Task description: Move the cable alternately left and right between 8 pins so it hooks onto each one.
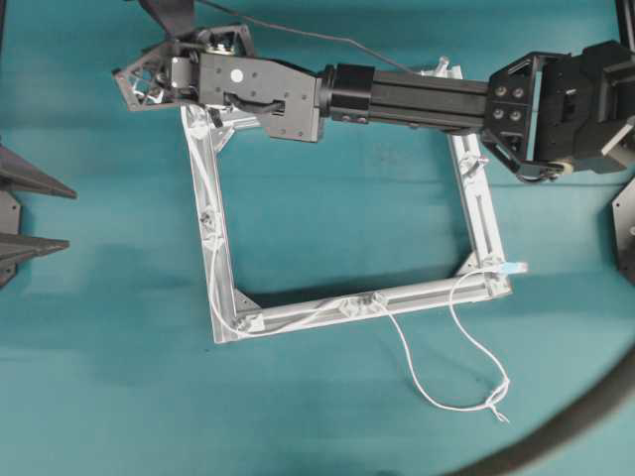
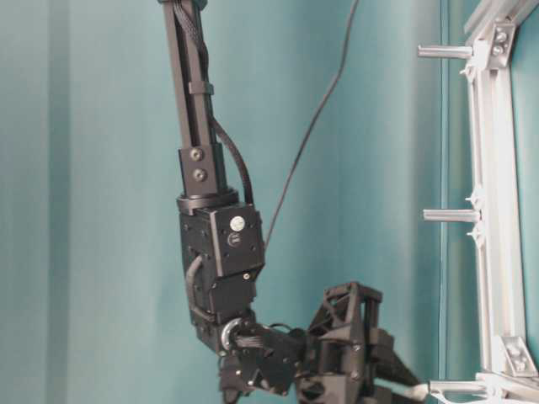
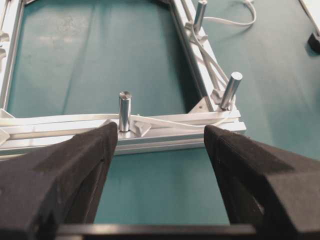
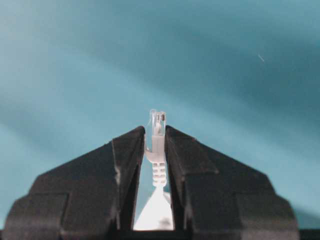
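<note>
A square silver frame (image 1: 487, 213) lies on the teal table, with upright pins (image 3: 124, 110) on its bars. The white cable (image 1: 437, 392) runs along the frame's left and near bars, weaving past a pin (image 3: 231, 90), then loops loose off the near right corner. My right gripper (image 1: 124, 84) reaches across to the frame's far left corner. It is shut on the cable's clear plug (image 4: 158, 135), which stands upright between its fingers. My left gripper (image 1: 69, 218) waits at the table's left edge, open (image 3: 160, 132) and holding nothing, facing the frame's left bar.
The right arm (image 1: 407, 99) stretches over the frame's far bar. A thick dark hose (image 1: 566, 426) curves across the near right corner of the table. A thin black wire (image 1: 327, 35) trails at the back. Three pins (image 2: 450, 215) jut from one bar in the table-level view.
</note>
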